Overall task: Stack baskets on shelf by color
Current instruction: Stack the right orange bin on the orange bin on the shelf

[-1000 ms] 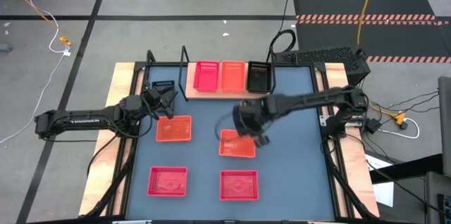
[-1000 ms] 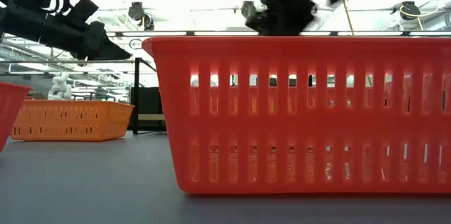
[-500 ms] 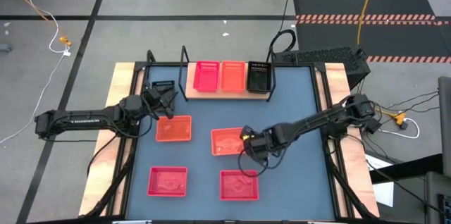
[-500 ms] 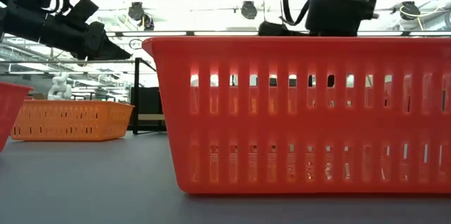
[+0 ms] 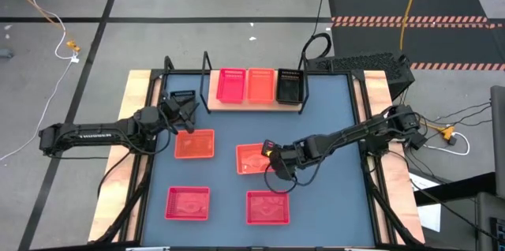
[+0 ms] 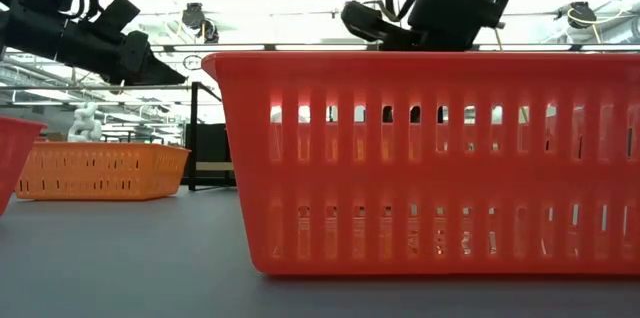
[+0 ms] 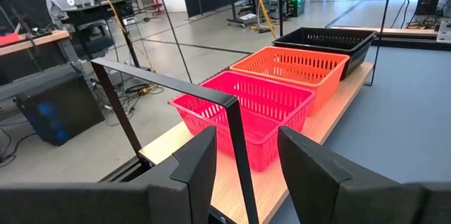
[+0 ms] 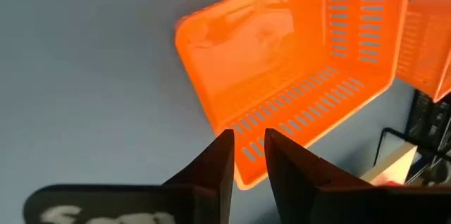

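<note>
The right claw [image 5: 272, 159], fingers a little apart and holding nothing, hangs at the edge of the orange basket [image 5: 254, 159] lying just in front of the shelf [image 5: 252, 103], probably to grasp its wall.

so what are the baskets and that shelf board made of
The baskets look like moulded plastic: thin slotted walls, slightly glossy, and light glows through the red one in the low view. The shelf board looks like pale wood or laminate, matte with a light edge; which one is unclear. Its frame looks like thin black metal rod.
</note>
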`<state>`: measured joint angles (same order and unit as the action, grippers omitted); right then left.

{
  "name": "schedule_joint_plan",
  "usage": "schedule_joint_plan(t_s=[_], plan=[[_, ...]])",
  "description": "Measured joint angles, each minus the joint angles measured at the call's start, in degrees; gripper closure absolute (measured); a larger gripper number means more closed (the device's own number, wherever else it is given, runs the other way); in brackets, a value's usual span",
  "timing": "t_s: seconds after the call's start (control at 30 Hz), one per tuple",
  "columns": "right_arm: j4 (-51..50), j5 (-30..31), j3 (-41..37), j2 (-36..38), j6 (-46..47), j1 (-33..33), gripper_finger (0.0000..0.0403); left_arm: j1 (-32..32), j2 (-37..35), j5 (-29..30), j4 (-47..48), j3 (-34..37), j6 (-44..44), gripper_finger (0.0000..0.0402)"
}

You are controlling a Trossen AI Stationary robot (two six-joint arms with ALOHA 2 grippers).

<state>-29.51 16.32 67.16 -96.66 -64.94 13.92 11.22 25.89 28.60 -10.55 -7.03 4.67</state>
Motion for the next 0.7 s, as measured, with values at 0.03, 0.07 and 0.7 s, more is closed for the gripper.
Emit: schedule_joint_plan(t_s=[0.03, 0.07, 0.7], plan=[[0.1, 0.0, 0.0, 0.0, -0.8, -0.1, 0.033, 0.0, 0.0, 0.0, 0.0, 0.0, 0.0, 0.025], [0.1, 0.0, 0.0, 0.0, -1.4, -0.3, 0.033, 0.0, 0.0, 0.0, 0.0, 0.0, 0.0, 0.025], [5.0, 0.0, -5.6, 0.0, -8.0, -1.9, 0.033, 0.0, 0.0, 0.0, 0.0, 0.0, 0.0, 0.025]])
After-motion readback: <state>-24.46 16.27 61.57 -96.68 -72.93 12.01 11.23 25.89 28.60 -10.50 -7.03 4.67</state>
